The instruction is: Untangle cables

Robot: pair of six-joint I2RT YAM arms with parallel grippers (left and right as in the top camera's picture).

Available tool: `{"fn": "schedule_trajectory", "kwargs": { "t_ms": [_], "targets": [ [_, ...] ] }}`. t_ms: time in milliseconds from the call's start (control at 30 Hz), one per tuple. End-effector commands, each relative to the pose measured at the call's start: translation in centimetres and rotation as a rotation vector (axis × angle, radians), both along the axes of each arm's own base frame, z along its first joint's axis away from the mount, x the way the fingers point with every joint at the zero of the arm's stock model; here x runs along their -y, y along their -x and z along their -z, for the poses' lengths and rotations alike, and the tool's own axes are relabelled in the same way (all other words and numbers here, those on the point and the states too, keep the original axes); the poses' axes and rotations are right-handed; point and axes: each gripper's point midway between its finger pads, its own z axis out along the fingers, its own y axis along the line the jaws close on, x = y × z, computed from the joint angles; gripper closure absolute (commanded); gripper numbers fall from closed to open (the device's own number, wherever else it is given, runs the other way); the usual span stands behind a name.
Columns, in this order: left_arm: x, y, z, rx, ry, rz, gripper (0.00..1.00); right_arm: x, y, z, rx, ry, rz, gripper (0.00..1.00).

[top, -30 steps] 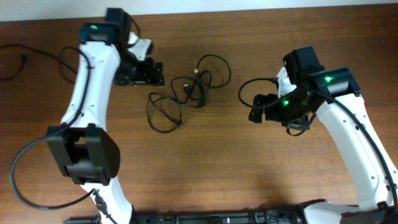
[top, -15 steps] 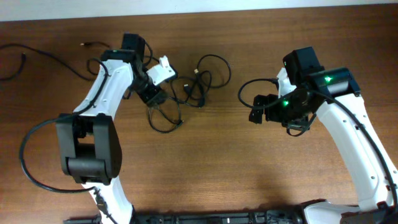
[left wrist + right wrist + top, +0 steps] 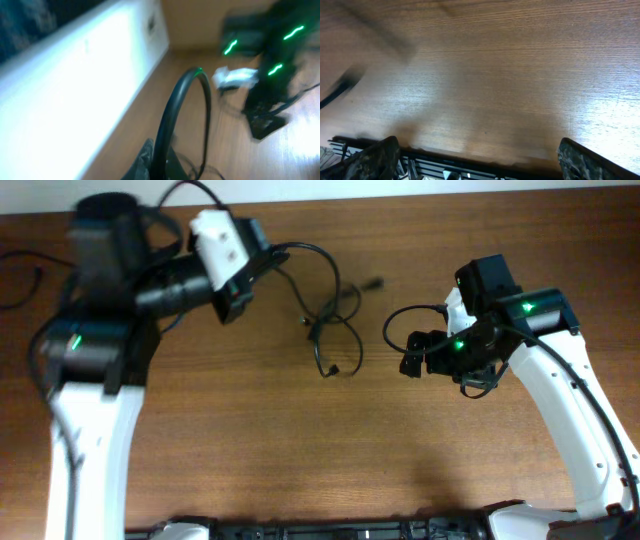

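Wooden tabletop (image 3: 300,460) carries one loose knot of black cables (image 3: 315,328), strand count too blurred to tell, one strand clamped in the left pincer (image 3: 252,268), while the right pincer (image 3: 408,362) gapes wide.

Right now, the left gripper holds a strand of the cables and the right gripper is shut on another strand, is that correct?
Not quite: the right gripper is open and empty over the table, as the right wrist view shows. The left gripper does hold a strand of the cables.
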Motion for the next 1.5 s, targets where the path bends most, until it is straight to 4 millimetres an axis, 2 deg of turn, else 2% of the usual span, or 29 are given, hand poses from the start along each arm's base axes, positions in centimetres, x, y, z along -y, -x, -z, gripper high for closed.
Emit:
{"fn": "schedule_trajectory", "kwargs": {
  "t_ms": [0,33,100,133,200,233,267,333,367,400,467,567,667,800,933,1000,1133,1233,1333,1367,1433,1467],
  "targets": [
    [0.9,5.3,-7.5,0.127,0.169,0.121,1.00,-0.1,0.0,0.2,-0.006,0.002,0.002,0.01],
    [0.6,5.1,-8.8,0.125,0.208,0.087,1.00,-0.1,0.0,0.2,-0.006,0.002,0.002,0.01],
    [-1.5,1.7,-12.9,0.016,0.449,-0.166,1.00,-0.1,0.1,0.2,-0.006,0.002,0.002,0.01],
    [-2.3,1.0,-14.4,0.020,0.528,-0.218,1.00,-0.1,0.1,0.2,-0.006,0.002,0.002,0.01],
    [-3.5,0.8,-18.9,0.068,0.738,-0.221,1.00,-0.1,0.1,0.2,-0.007,0.001,0.002,0.01],
    [-3.5,0.8,-19.4,0.076,0.759,-0.207,1.00,-0.2,0.1,0.2,-0.007,0.001,0.002,0.01],
    [-3.4,-0.5,-17.9,0.008,0.746,-0.242,1.00,-0.6,0.2,0.0,-0.012,-0.025,-0.003,0.02],
    [-4.3,-4.5,-12.7,-0.194,0.714,-0.414,1.00,-1.6,0.4,-0.4,-0.014,-0.086,-0.033,0.02],
    [-3.8,-5.8,-9.9,-0.297,0.675,-0.435,1.00,-3.5,0.3,-1.3,0.017,-0.204,-0.118,0.02],
    [-3.7,-6.4,-8.9,-0.334,0.668,-0.444,1.00,-4.9,0.1,-2.2,0.040,-0.294,-0.150,0.02],
    [-3.1,-6.1,-8.9,-0.377,0.690,-0.418,1.00,-6.0,-0.7,-3.1,0.081,-0.362,-0.167,0.02],
    [-2.5,-5.4,-9.7,-0.419,0.733,-0.369,1.00,-6.9,-1.7,-3.5,0.146,-0.372,-0.202,0.02],
    [-2.1,-4.9,-9.7,-0.535,0.792,-0.338,1.00,-9.7,-2.2,-4.3,0.231,-0.397,-0.295,0.01],
    [-1.8,-4.7,-9.9,-0.535,0.788,-0.323,1.00,-12.9,-3.2,-5.7,0.286,-0.448,-0.260,0.01],
    [-0.4,-4.2,-9.7,-0.551,0.780,-0.303,1.00,-17.9,-2.4,-8.0,0.421,-0.523,-0.412,0.01],
    [-1.0,-4.9,-9.1,-0.560,0.792,-0.364,1.00,-19.2,-2.3,-8.9,0.465,-0.559,-0.449,0.02],
    [-0.9,-4.9,-9.2,-0.568,0.799,-0.361,1.00,-19.3,-3.2,-9.4,0.463,-0.571,-0.370,0.01],
    [-0.9,-4.9,-9.2,-0.704,0.890,-0.368,1.00,-18.5,-4.8,-8.4,0.505,-0.451,-0.275,0.00],
    [-0.9,-4.9,-9.2,-0.830,0.971,-0.373,1.00,-17.7,-6.0,-7.1,0.536,-0.346,-0.227,0.14],
    [-0.9,-4.9,-9.2,-0.858,0.988,-0.374,1.00,-18.1,-6.3,-5.9,0.509,-0.336,-0.230,0.27],
    [-0.9,-4.9,-9.1,-0.869,0.990,-0.374,1.00,-19.3,-6.4,-4.6,0.483,-0.343,-0.254,0.38],
    [-0.9,-4.9,-9.1,-0.870,0.989,-0.376,1.00,-20.2,-6.3,-4.2,0.482,-0.348,-0.268,0.50]
  ]
}}
